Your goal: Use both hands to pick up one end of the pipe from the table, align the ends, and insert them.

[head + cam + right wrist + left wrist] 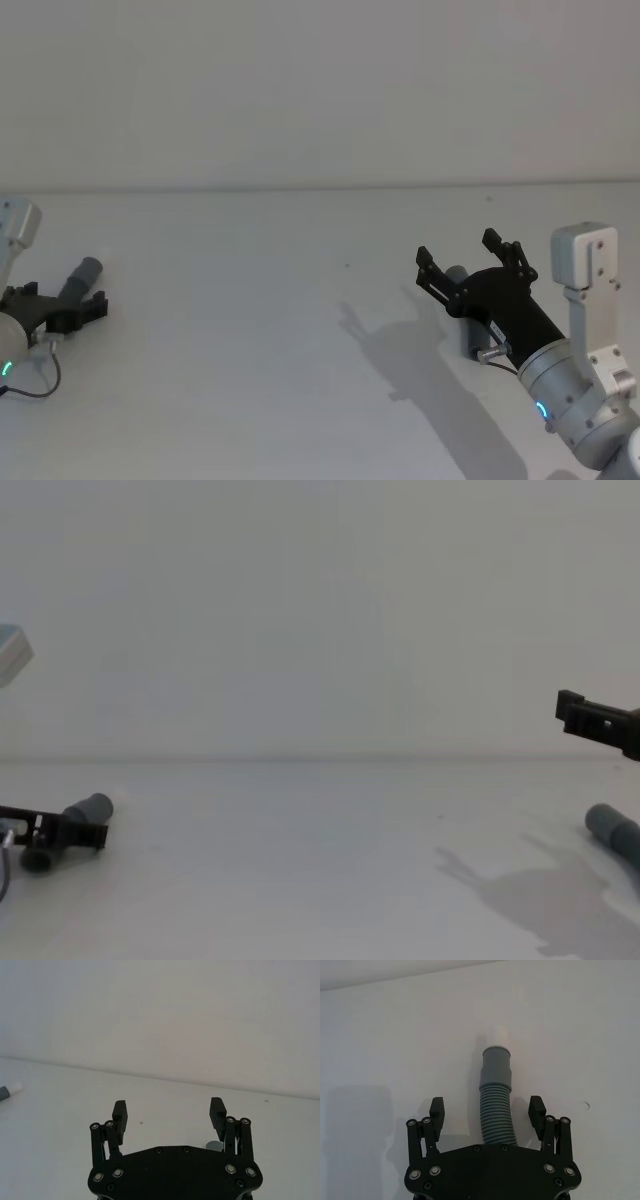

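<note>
One pipe piece (496, 1119), dark grey and corrugated, lies on the white table (250, 330) at the far left. Its smooth cuff end (496, 1066) with a whitish tip points away from my left gripper (487, 1110). That gripper is open, its fingers (437, 1110) on either side of the hose, apart from it. In the head view the same piece (85, 273) lies under the left gripper (62, 298). My right gripper (457, 248) is open and hovers above the other pipe piece (612, 830), whose cuff (457, 274) peeks out beneath it.
A thin black cable (35, 385) loops on the table by the left wrist. A plain wall stands behind the table's far edge (320, 187). The right arm's shadow (420, 370) falls across the table in front of it.
</note>
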Controlling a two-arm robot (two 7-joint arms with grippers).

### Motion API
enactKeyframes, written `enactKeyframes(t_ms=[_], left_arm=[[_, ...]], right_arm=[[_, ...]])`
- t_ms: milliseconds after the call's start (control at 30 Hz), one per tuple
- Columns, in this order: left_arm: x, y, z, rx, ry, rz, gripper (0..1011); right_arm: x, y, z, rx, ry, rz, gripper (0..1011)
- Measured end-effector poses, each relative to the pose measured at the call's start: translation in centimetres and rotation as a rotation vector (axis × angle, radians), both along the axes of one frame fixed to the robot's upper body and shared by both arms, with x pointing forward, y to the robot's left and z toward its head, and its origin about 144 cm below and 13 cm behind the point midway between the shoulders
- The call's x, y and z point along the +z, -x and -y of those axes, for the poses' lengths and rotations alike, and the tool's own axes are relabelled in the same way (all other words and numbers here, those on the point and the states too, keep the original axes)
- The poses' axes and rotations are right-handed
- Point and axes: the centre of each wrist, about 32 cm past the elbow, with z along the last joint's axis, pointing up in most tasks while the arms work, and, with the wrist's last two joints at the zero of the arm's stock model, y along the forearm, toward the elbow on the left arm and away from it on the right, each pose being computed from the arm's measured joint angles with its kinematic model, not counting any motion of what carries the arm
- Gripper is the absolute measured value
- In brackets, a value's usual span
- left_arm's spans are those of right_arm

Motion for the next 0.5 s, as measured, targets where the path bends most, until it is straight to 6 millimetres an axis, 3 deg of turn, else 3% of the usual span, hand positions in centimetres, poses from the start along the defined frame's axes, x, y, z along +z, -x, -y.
enactKeyframes(t_ms=[200, 500], left_arm=[[-0.03, -0.09, 0.02, 0.002, 0.006, -0.006, 1001], [-0.07, -0.15, 0.10, 0.001, 0.013, -0.011, 790]], right_arm=[[0.00, 0.00, 0.00, 0.000, 0.000, 0.000, 1002], [0.00, 0.00, 0.00, 0.000, 0.000, 0.000, 1002]])
